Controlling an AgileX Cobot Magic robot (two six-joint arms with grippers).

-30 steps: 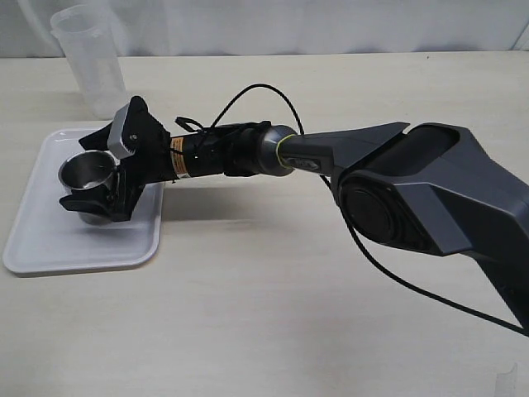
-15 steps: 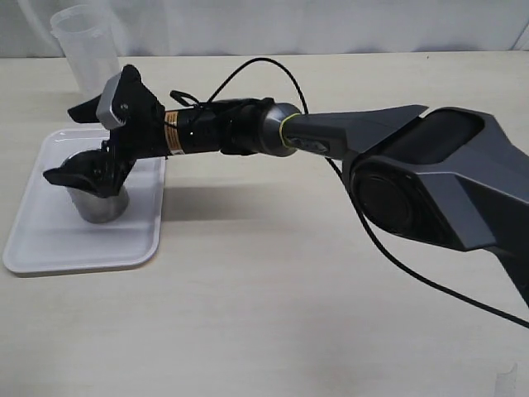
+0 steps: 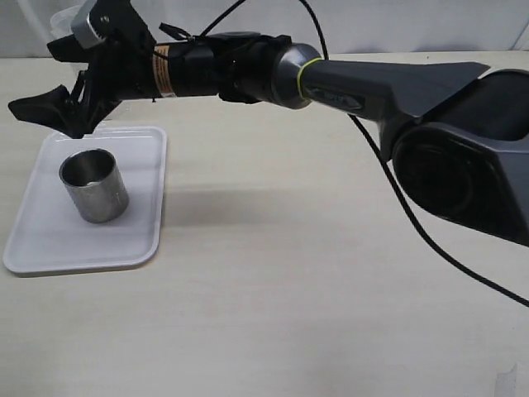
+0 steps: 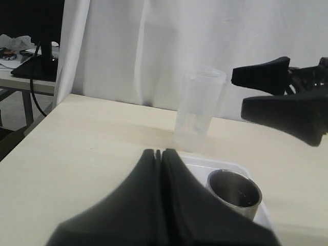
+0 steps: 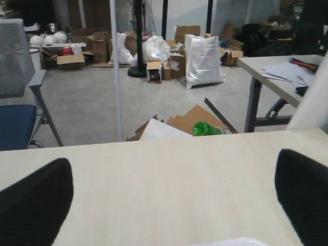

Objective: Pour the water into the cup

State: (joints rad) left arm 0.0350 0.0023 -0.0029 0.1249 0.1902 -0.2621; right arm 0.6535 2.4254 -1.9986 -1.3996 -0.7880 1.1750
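The steel cup [image 3: 93, 186] stands upright on the white tray [image 3: 50, 248]. My right gripper [image 3: 40, 78] is open and empty, raised above the tray's far end and clear of the cup. In the right wrist view its fingers [image 5: 32, 202] are spread wide over the table. The translucent beaker [image 4: 199, 110] stands behind the tray; in the exterior view only its rim [image 3: 59, 20] shows behind the gripper. I cannot make out water in it. My left gripper [image 4: 161, 154] is shut and empty, held well above the table, with the cup [image 4: 234, 192] just beyond it.
The right arm [image 3: 355, 83] stretches across the table from the right side. The right gripper's fingers [image 4: 279, 97] also show in the left wrist view beside the beaker. The tray's edge [image 5: 230, 242] shows in the right wrist view. A white curtain hangs behind the table.
My right gripper, which was around the cup a second ago, has opened off it and risen up and back toward the beaker. The cup stays standing on the tray.
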